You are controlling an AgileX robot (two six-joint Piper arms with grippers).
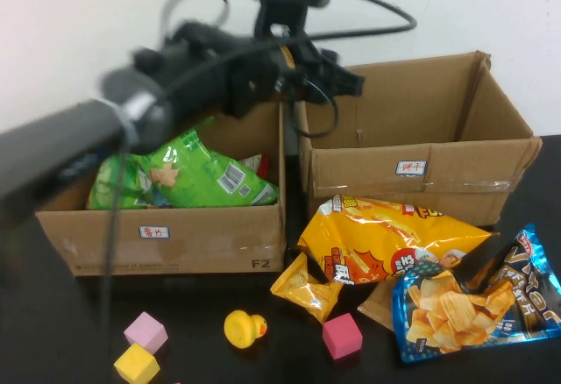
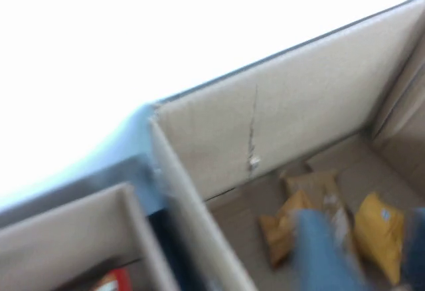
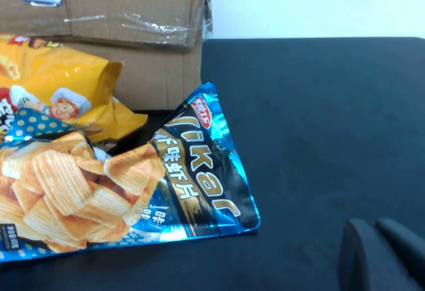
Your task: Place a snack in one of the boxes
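My left gripper [image 1: 337, 77] hangs over the back left corner of the right cardboard box [image 1: 421, 169]. In the left wrist view its blurred blue fingers [image 2: 319, 254] stand apart with nothing held between them. Below them, small yellow snack packets [image 2: 380, 234] lie on the floor of that box. The left box [image 1: 166, 235] holds green snack bags [image 1: 188, 178]. On the table lie a large yellow chip bag [image 1: 386, 239], a small yellow packet [image 1: 307, 288] and a blue chip bag [image 1: 473, 301]. My right gripper [image 3: 375, 258] is shut and empty, high over the black table beside the blue chip bag [image 3: 99, 185].
A yellow rubber duck [image 1: 244, 328], two pink cubes [image 1: 342, 336] [image 1: 145, 331] and a yellow cube [image 1: 136, 366] lie near the table's front edge. The two boxes stand side by side. Bare black table [image 3: 319, 105] lies right of the blue bag.
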